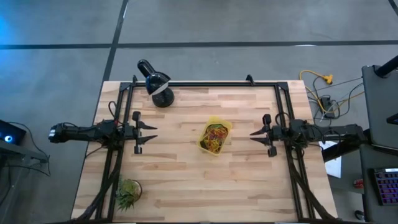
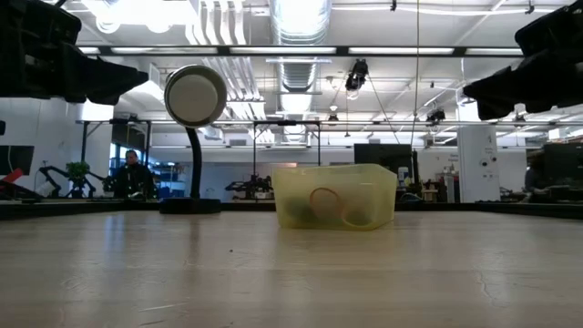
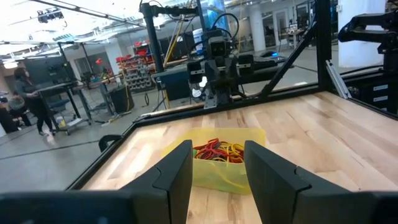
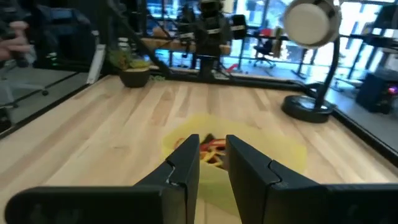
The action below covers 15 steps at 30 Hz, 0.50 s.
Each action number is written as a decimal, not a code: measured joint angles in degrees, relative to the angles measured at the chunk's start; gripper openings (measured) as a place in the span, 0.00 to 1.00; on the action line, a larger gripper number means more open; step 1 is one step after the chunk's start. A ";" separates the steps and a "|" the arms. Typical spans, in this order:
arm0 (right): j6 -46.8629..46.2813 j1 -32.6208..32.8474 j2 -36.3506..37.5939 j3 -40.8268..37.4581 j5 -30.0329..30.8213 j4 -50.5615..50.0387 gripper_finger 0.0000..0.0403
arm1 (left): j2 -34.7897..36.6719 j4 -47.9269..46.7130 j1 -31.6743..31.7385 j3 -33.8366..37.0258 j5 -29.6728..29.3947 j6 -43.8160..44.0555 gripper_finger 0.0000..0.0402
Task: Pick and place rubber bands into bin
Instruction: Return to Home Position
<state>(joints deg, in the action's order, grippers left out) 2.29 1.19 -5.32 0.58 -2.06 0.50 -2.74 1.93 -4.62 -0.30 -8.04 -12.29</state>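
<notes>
Left tool (image 1: 154, 132) faces bin (image 1: 201, 144) (lamp (image 1: 160, 87) well aside).

Brightly, evenly lit from ceiling lights (image 2: 137, 11) overhead; glare near them in the low view; only faint, soft shadows on the table (image 1: 186, 186).
</notes>
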 joint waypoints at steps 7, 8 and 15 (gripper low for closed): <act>2.88 4.47 2.65 -0.04 4.64 0.44 0.18 | 0.31 -0.02 0.00 0.00 0.05 -0.13 0.32; 3.62 4.62 3.30 -0.04 5.06 0.42 0.18 | 0.31 -0.01 0.00 0.00 0.05 -0.24 0.32; 4.02 4.89 4.96 -0.04 6.67 0.63 0.18 | 0.92 0.03 0.00 0.00 0.05 -0.55 0.32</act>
<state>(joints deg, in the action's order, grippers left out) 6.31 6.09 -0.36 0.54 4.61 1.13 -1.83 1.96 -4.62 -0.30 -7.99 -12.84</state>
